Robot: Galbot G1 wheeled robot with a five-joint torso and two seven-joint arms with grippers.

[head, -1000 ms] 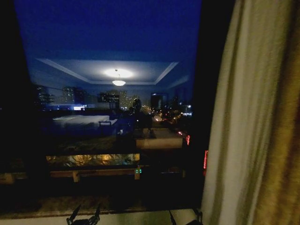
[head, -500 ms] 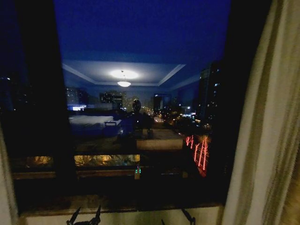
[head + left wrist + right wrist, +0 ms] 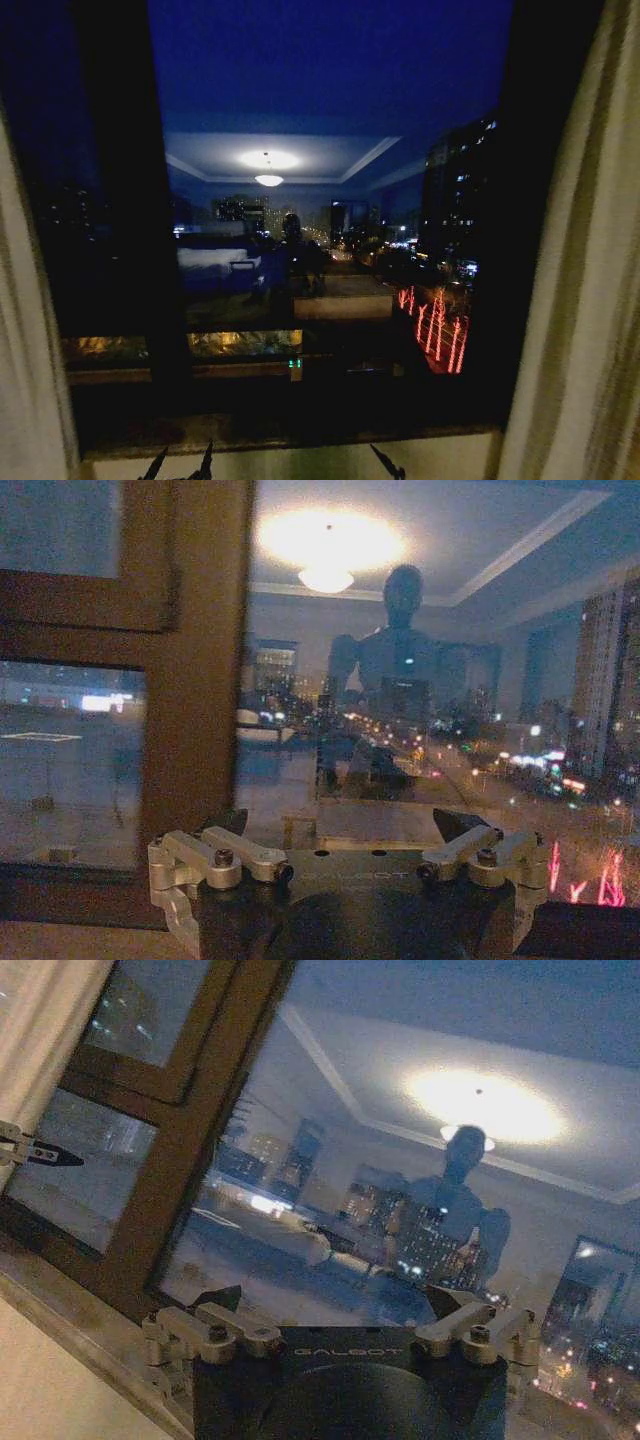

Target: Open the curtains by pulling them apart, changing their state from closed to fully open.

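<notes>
With curtains [image 3: 585, 300] parted, the dark window [image 3: 330, 250] reflects a ceiling lamp [image 3: 268, 180].

Both curtains [image 3: 585, 300] run off the head view's edges: the right panel loses its outer side, top and hem to the frame, and the left panel [image 3: 25, 340] shows as a blurred strip, its pleats too soft to count. The left gripper [image 3: 182, 465] pokes up from the bottom edge with just its dark fingertips in sight, the rest cut away below. The right gripper [image 3: 388, 464] shows a single dark tip there (its other finger cannot be made out). In the left wrist view the left gripper's fingertips [image 3: 226, 822] are dim wedges against the dark window [image 3: 420, 680].
</notes>
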